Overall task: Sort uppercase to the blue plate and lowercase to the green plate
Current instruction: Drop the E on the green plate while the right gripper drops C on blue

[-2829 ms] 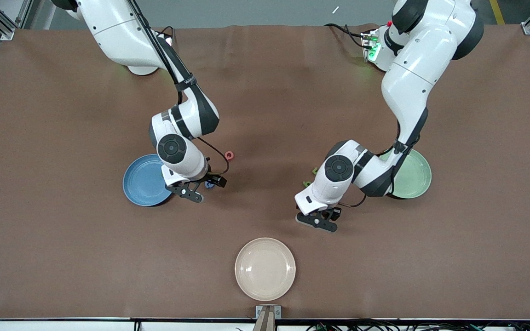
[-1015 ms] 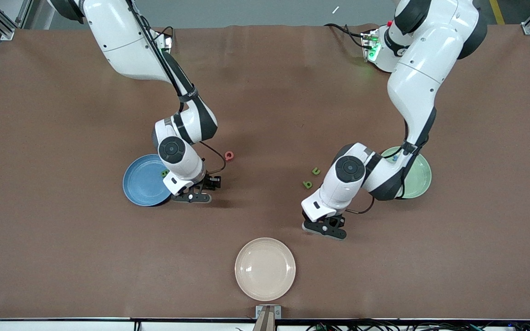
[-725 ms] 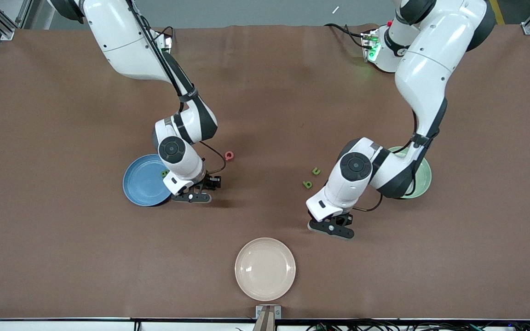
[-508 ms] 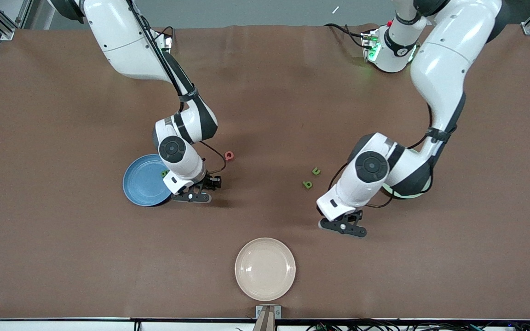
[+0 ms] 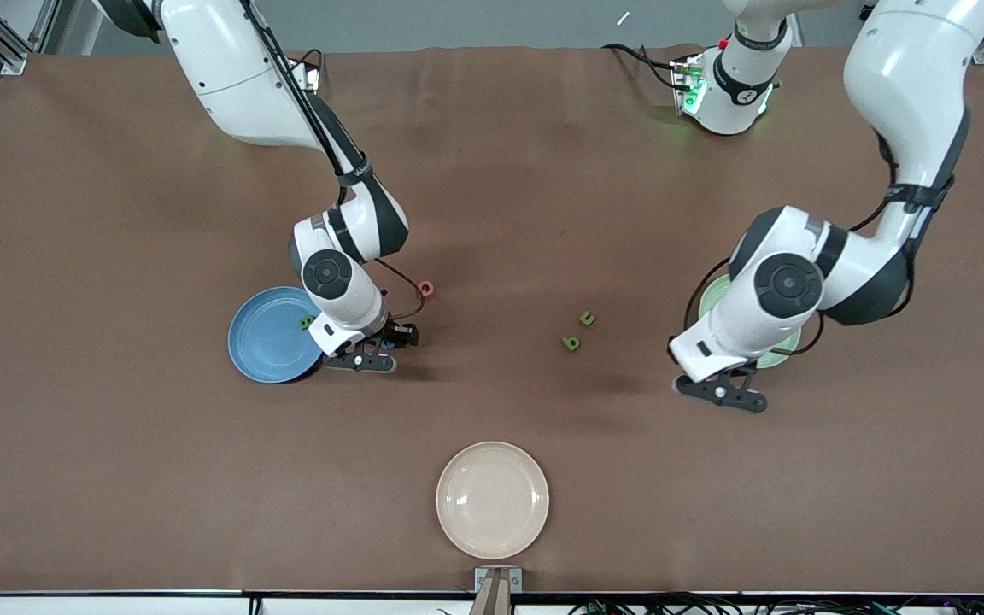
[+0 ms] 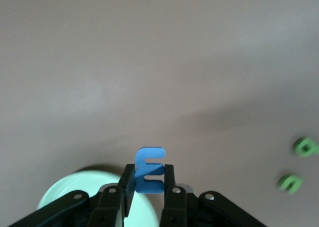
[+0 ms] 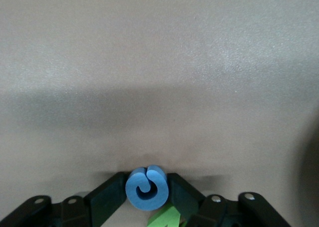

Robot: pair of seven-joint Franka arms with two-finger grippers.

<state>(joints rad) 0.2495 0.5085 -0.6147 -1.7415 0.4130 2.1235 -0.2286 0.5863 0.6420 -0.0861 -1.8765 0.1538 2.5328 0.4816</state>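
My right gripper (image 5: 361, 361) is low at the table beside the blue plate (image 5: 263, 342). Its fingers press both sides of a curled blue capital letter (image 7: 146, 187), gripper (image 7: 147, 188) still closing on it. Part of a green letter (image 7: 164, 218) shows right against it. Another green letter (image 5: 306, 322) lies on the blue plate. My left gripper (image 5: 721, 393) hangs over the rim of the green plate (image 5: 711, 299), shut (image 6: 149, 179) on a blue lowercase m (image 6: 149, 170). A pinkish-red Q (image 5: 426, 289) lies by the right arm. Two green lowercase letters (image 5: 587, 319) (image 5: 571, 343) lie mid-table.
A cream plate (image 5: 492, 500) sits near the table's front edge, in the middle. The left arm's wrist covers most of the green plate (image 6: 75, 197). Both green mid-table letters (image 6: 305, 146) (image 6: 290, 182) also show in the left wrist view.
The left arm has swung from mid-table toward the green plate, carrying the blue m. The right gripper has stayed beside the blue plate and narrowed its fingers onto the blue capital.
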